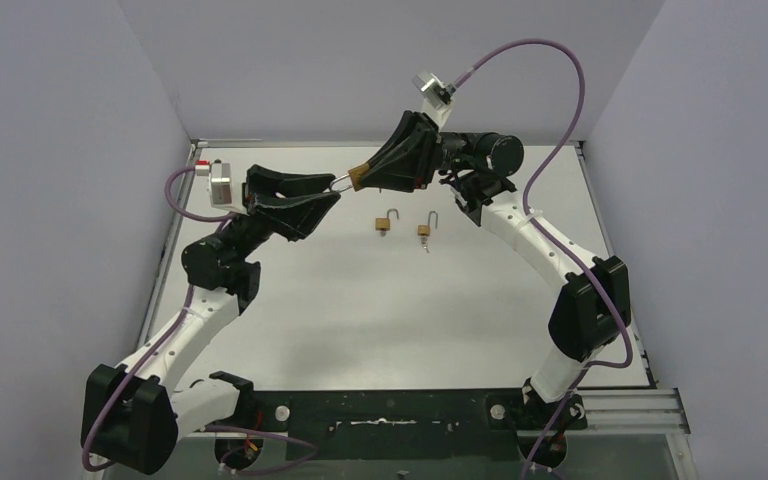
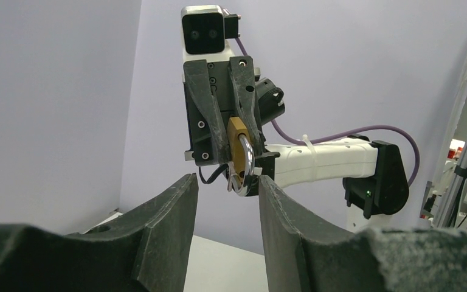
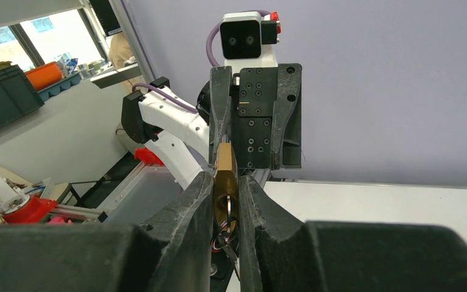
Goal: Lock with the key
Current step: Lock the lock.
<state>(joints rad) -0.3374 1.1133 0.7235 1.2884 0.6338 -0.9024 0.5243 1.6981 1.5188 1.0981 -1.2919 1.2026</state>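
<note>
One padlock (image 3: pixel 225 170) in right pincer (image 3: pixel 226 181)

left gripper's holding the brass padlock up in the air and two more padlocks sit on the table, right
No: the right gripper clamps the raised padlock, as the right wrist view shows; the left gripper is open. Two more padlocks sit on the table.

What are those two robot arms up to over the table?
The right claw holds a brass padlock up in the air, gripped by its body, with keys dangling from it. The left claw faces it, open, its tips beside the shackle. Two more padlocks lie on the table with their shackles open.
</note>
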